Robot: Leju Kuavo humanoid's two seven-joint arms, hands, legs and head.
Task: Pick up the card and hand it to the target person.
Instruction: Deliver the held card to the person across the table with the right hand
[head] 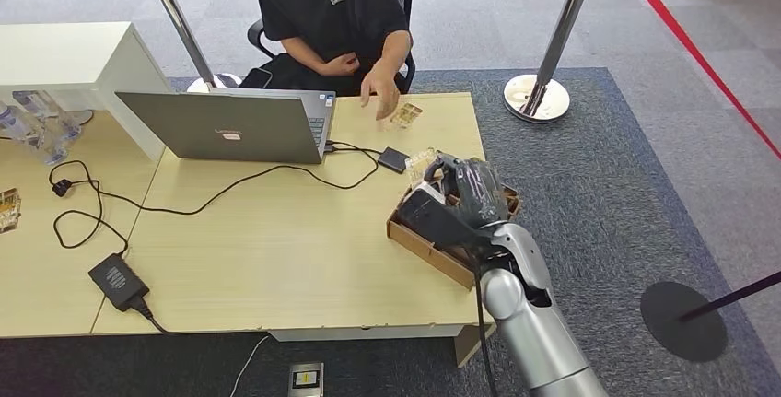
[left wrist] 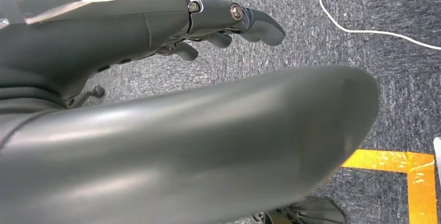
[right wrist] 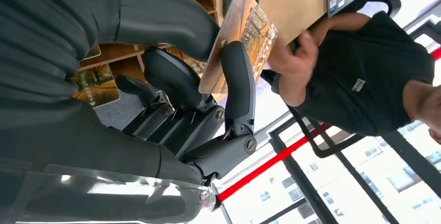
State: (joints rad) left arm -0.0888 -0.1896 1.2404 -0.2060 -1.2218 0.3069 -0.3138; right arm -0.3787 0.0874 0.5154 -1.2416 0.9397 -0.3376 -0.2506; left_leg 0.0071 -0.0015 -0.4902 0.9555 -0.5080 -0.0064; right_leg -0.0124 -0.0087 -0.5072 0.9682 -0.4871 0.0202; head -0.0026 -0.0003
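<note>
My right hand (head: 470,190) hovers over a brown cardboard box (head: 433,254) at the table's right edge and pinches a brownish picture card (head: 422,159). The right wrist view shows the card (right wrist: 244,31) upright between the thumb and a finger of that hand (right wrist: 171,94), with more cards lying in the box compartments (right wrist: 96,76). The person (head: 332,10) in a black shirt sits behind the table. Their hand (head: 380,93) reaches out over another card (head: 403,116) lying on the tabletop. My left hand (left wrist: 156,78) hangs above the carpet, holding nothing, fingers apart.
A grey laptop (head: 230,125) stands open at the table's back, with black cables, a power brick (head: 118,279) and a small black adapter (head: 393,159). Water bottles (head: 37,125) sit far left. A stanchion base (head: 537,98) stands on the carpet beyond the table's right corner.
</note>
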